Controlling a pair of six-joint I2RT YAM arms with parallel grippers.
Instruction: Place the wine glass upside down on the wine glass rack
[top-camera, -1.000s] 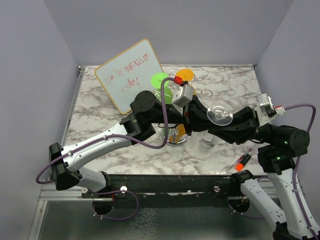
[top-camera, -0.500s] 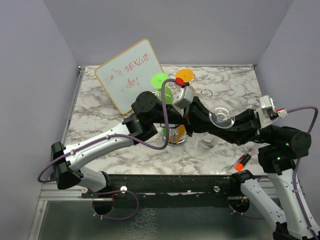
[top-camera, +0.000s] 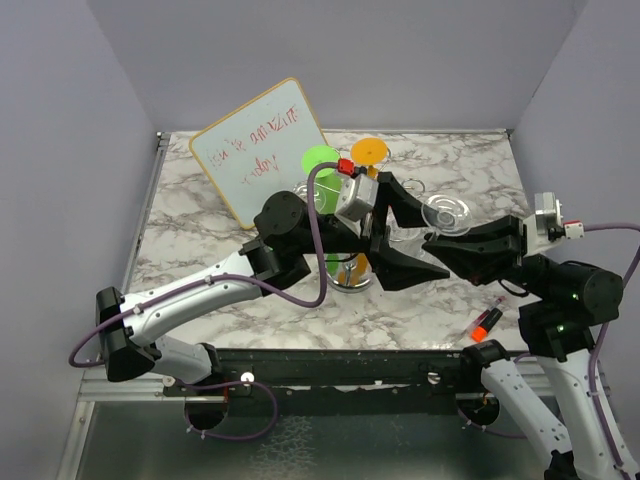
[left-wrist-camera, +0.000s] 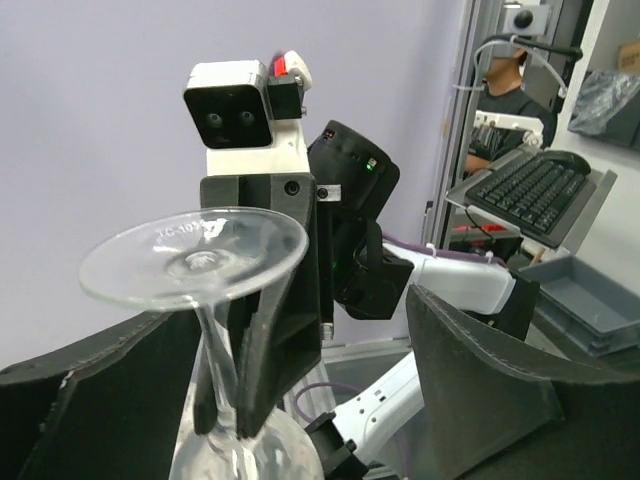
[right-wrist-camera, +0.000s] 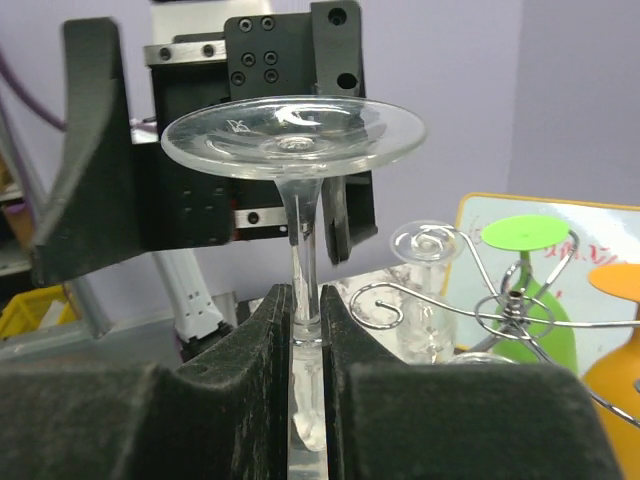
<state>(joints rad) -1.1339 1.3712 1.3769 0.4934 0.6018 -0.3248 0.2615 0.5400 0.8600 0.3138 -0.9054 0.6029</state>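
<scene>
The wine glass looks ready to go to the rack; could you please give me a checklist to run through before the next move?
1. Grip: right gripper shut on the stem of the wine glass: ok.
2. Orientation: foot up, bowl down: ok.
3. Release: left gripper open, not touching the glass: ok.
4. Clearance: left gripper withdrawn: not ok, its fingers flank the glass.
5. Target: free scroll arm on the wine glass rack: ok, the nearest arm looks empty.
</scene>
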